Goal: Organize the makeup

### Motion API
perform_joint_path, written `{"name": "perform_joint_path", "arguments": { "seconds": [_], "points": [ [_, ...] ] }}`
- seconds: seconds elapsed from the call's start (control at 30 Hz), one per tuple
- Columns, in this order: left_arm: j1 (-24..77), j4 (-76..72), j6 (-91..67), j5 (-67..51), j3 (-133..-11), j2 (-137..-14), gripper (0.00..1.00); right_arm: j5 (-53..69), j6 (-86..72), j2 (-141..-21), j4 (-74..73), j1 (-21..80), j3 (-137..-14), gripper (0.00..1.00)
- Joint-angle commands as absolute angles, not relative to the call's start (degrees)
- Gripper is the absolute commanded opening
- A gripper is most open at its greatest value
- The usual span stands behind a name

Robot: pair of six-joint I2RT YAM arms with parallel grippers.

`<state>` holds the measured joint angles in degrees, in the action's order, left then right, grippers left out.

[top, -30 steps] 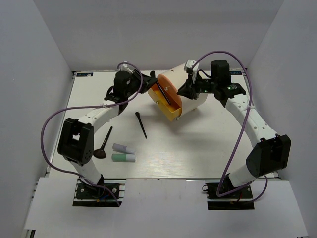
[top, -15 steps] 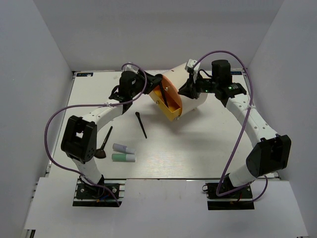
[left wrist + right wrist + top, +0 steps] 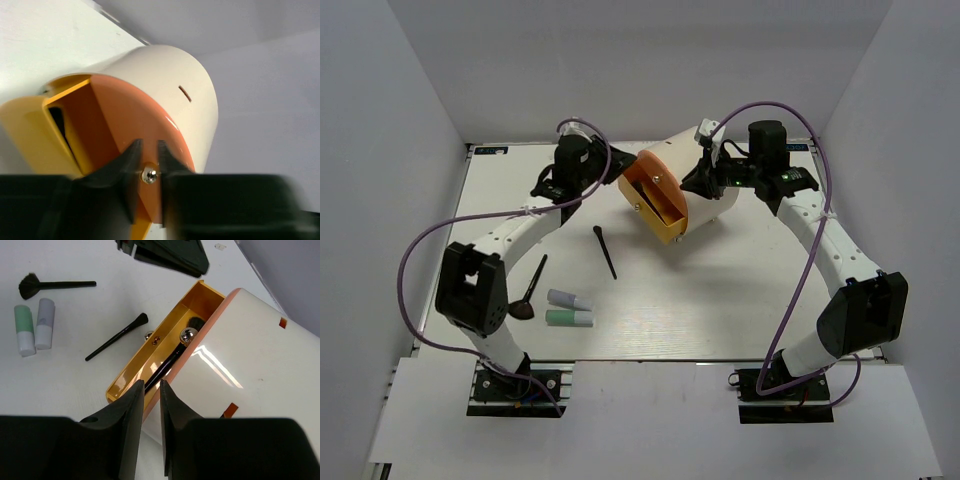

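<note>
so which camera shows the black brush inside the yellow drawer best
Right wrist: the thin black-handled brush lies lengthwise in the yellow drawer, bristles at the far end. Top external shows only a thin dark streak there; left wrist only a dark slot in the drawer.

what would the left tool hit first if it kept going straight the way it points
Probably the small metal knob on the cream drum's orange face, between the left tool's fingers; depth unclear.
</note>
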<state>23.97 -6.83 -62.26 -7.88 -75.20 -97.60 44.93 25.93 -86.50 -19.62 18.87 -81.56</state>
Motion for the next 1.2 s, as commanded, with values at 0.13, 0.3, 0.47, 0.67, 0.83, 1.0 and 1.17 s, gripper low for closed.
{"name": "perform_joint_path", "arguments": {
  "seconds": [0.13, 0.3, 0.47, 0.67, 0.83, 1.0, 1.17],
  "points": [
    [23.38, 22.38, -48.35, 2.28, -82.00, -87.63, 0.01, 45.09, 25.93, -85.08, -18.72, 18.63, -82.71, 0.31],
    [23.38, 35.72, -44.65, -1.65, -81.99, -92.35, 0.30, 41.58, 23.39, -85.25, -16.18, 18.72, -82.53, 0.53],
    [24.43, 50.24, -42.54, -2.72, -92.71, -107.91, 0.58, 38.32, 22.15, -84.82, -14.77, 18.55, -82.35, 0.68],
    [24.96, 55.81, -41.31, -0.88, -97.12, -115.22, 0.61, 36.65, 21.88, -83.76, -14.50, 18.55, -81.30, 0.69],
    [25.49, 57.31, -40.61, 2.63, -96.07, -117.25, 0.62, 36.30, 21.71, -83.41, -14.24, 18.46, -80.95, 0.68],
    [26.02, 55.99, -40.78, 5.00, -93.43, -117.15, 0.62, 36.47, 21.53, -83.41, -14.33, 18.02, -80.60, 0.68],
    [26.54, 54.41, -40.69, 6.59, -91.50, -118.74, 0.59, 36.74, 21.09, -83.50, -14.06, 18.02, -80.59, 0.68]
  ]
}}
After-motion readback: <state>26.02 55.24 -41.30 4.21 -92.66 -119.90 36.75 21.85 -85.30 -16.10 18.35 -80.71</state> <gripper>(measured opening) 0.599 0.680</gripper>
